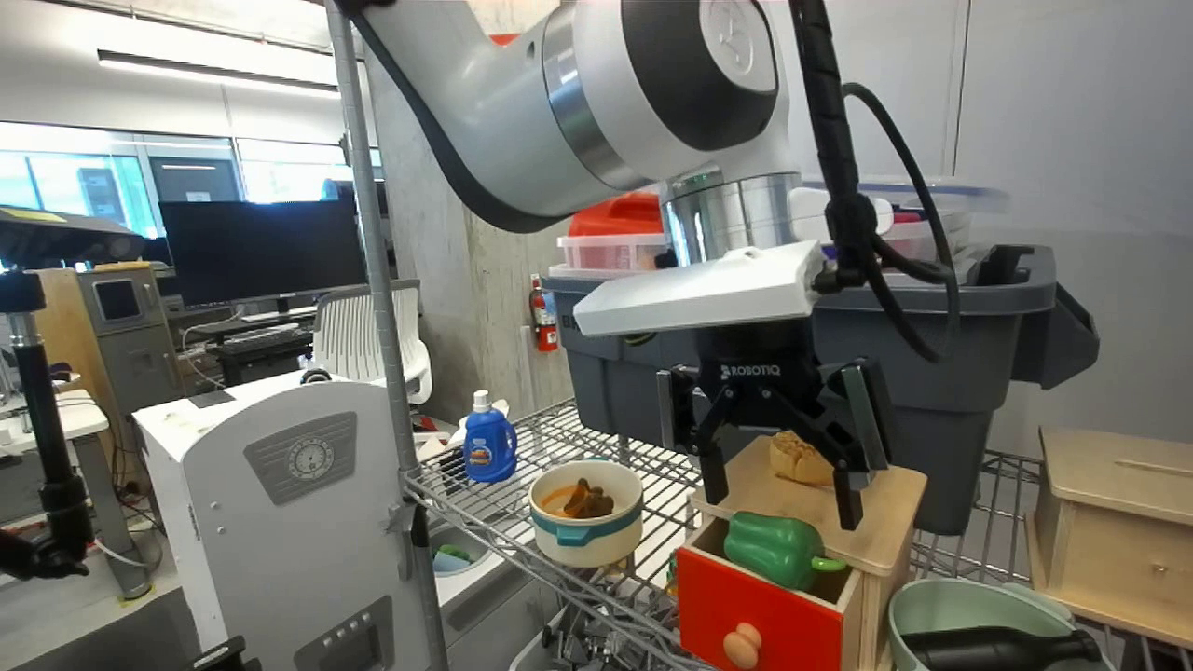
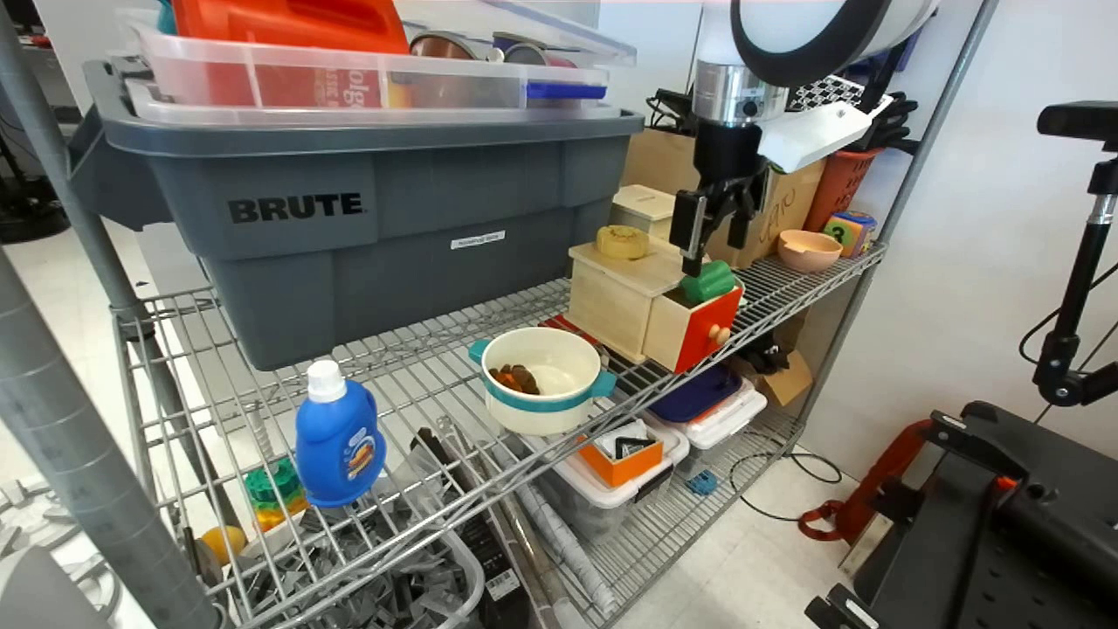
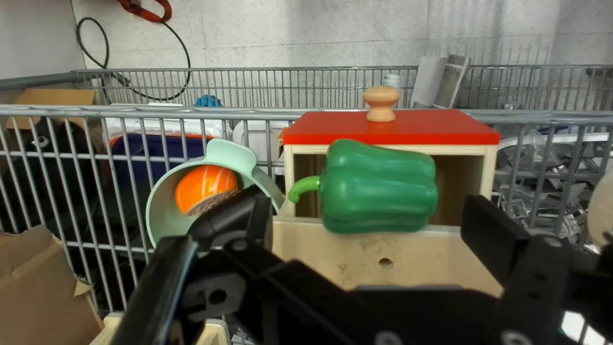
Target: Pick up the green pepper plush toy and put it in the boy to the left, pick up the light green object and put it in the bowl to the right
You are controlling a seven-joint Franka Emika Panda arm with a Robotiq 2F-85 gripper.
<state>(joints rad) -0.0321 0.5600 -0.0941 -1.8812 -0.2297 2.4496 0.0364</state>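
While wire shelving [image 2: 502, 480] bears the green bowl [image 1: 971, 603], concrete [image 1: 494, 312] rises beyond.

Blue btl [image 2: 339, 450], gry bin [image 2: 489, 192] on shelf [image 2: 419, 354]

Free air between the spread jaws and over the pepper [image 1: 774, 548]

Below, the red-fronted drawer [image 1: 788, 615] walls the pepper in at both sides. The grey bin [image 1: 932, 401] rises near the wooden box [image 1: 890, 508] (a tan lump [image 2: 623, 243] sits on top), and a black bottle [image 1: 997, 646] crowds the bowl [image 3: 165, 206].
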